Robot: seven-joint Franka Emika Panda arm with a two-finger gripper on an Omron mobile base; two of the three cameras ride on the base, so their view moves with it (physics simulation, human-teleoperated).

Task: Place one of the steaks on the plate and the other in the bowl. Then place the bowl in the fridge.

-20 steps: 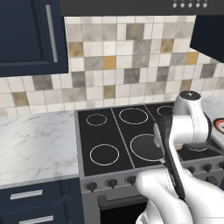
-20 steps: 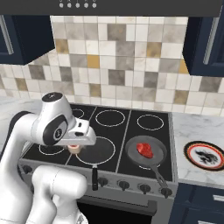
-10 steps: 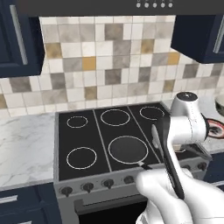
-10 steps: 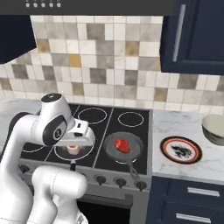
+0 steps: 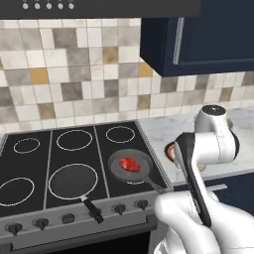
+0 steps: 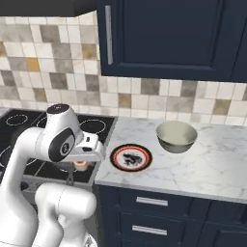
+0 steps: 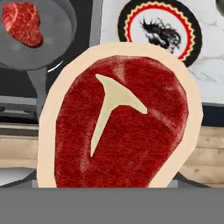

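while the raw red steak with a pale fat rim (image 7: 120, 127) fills the hand view, the fingers look spread wide around it, held above the stove edge. judged soft, slick, floppy; hold across the middle. black-rimmed plate (image 6: 130, 157) sits near on the marble bench (image 6: 202, 169).

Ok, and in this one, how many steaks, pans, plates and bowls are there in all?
Steaks: 2 (one held in the air, one in a pan)
Frying pans: 2 (one bare, one with a steak)
Plate: 1
Bowl: 1
Total: 6
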